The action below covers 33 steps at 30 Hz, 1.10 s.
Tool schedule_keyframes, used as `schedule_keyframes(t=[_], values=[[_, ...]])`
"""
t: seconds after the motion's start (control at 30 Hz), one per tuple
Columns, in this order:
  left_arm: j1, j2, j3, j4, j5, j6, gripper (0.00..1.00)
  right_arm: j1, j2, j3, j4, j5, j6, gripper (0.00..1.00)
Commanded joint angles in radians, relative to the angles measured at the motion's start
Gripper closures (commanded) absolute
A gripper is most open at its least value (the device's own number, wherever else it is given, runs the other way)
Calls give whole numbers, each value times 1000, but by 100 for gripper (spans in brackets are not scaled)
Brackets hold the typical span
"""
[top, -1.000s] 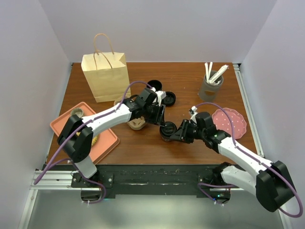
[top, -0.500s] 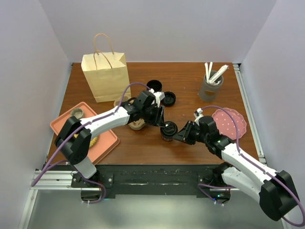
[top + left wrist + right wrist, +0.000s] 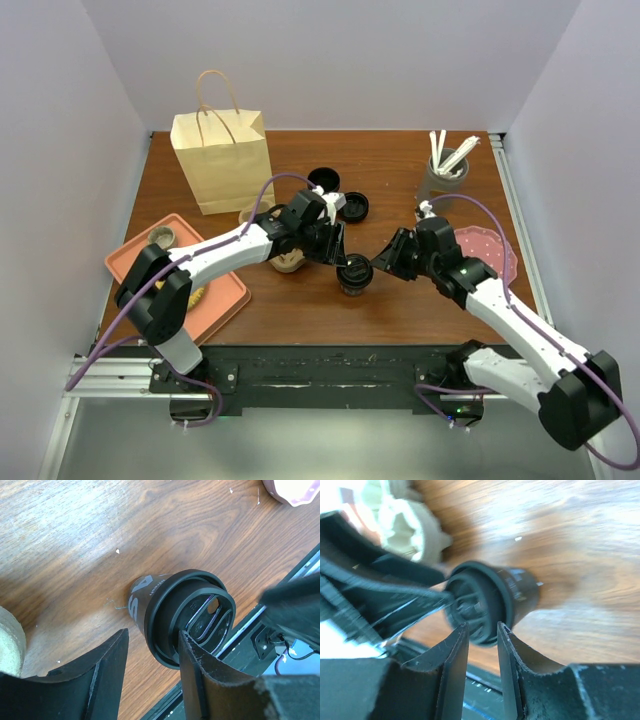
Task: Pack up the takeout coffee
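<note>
takeout coffee [image 3: 354, 272] upright, left gripper [image 3: 337, 254] — just beside

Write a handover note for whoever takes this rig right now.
Left gripper: open, the takeout coffee close ahead of it, not gripped.
Right gripper: narrowly parted, empty, short of the cup.
Coffee: upright on the table between both grippers, lid on.
Paper bag: upright, far left of the table.
Done: cup lidded. Left: grasp it, carry it into the bag.
</note>
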Motion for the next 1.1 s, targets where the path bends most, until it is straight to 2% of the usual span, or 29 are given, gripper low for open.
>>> schedule_keyframes(t=[0.0,0.37,0.73,1.07], values=[[5,43,-49,-110,-91,45,52,-7,60,46,-14,65,-46,68],[5,59,-35,-122,-94,53,52,-7,117,-6,58,22,-43,71],[4,60,-61,-121,-97,37,52,-5,34,-135,97,-29,48,74],[3,53,-78,-123,-99,11,56,-5,-40,-138,124,-53,80,74]])
